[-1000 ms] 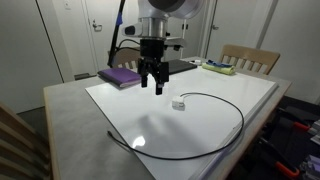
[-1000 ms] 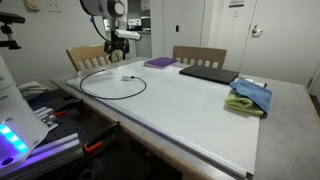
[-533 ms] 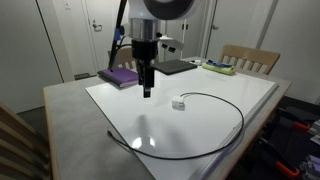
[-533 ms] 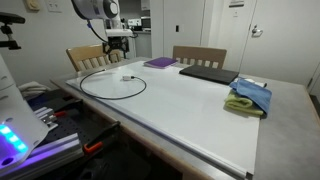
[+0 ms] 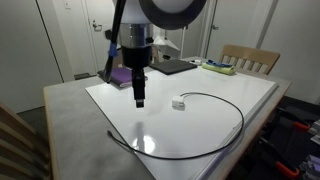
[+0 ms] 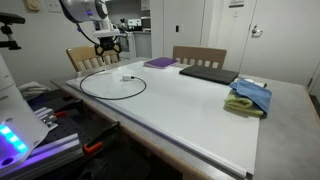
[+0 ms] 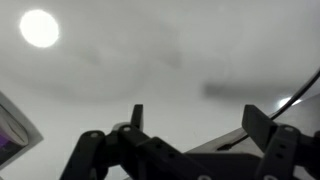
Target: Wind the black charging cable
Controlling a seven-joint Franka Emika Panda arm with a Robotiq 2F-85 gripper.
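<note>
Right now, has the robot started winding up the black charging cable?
Nothing is wound yet: the black charging cable lies in one loose, open loop on the white tabletop. In hand: the gripper hovers open and empty, off to the side of the plug. Left: grab the cable and wind it.

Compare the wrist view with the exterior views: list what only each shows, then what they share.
Only the wrist view: the hand close up, fingers open, with a bit of the cable between them. Only the exterior views: the whole cable loop, its plug, a chair, a cloth. Shared: the hand, the white table, part of the cable, and a purple book, apparently just a corner of it in the wrist view.
</note>
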